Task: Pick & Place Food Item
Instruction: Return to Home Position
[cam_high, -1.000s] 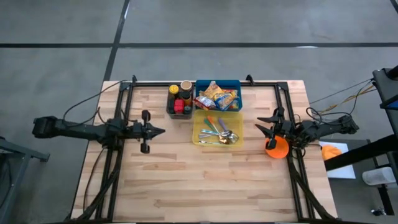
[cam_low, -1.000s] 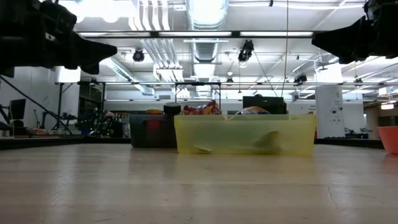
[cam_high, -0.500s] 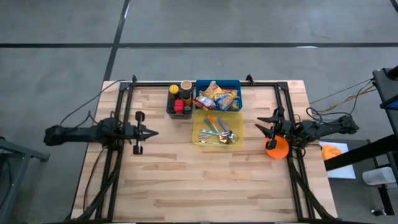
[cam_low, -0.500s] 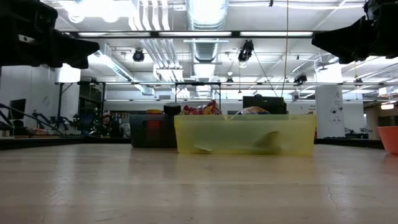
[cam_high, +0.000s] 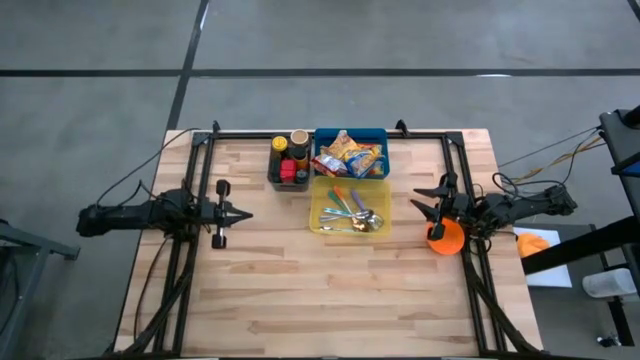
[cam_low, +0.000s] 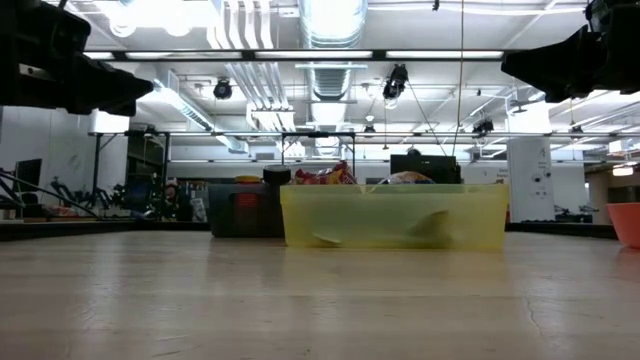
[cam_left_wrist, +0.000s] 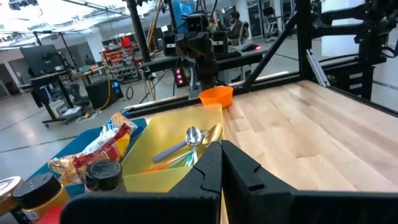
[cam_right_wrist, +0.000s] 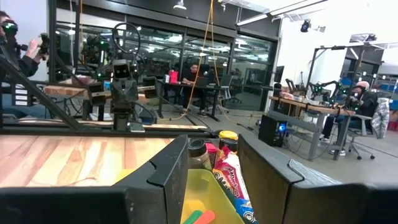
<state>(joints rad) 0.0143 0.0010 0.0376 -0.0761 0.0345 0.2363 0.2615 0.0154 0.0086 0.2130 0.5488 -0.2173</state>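
Hi cam overhead, low cam tbl-level (both see yellow bin (cam_low: 400, 222)).

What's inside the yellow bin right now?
The yellow bin holds overlapping spoons: orange, green, purplish and silver ones. Whatever lies beneath the pile is covered.

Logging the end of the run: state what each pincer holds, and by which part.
Nothing is held. The left pincer is shut with nothing in it. The right pincer is open and empty, near the orange bowl.
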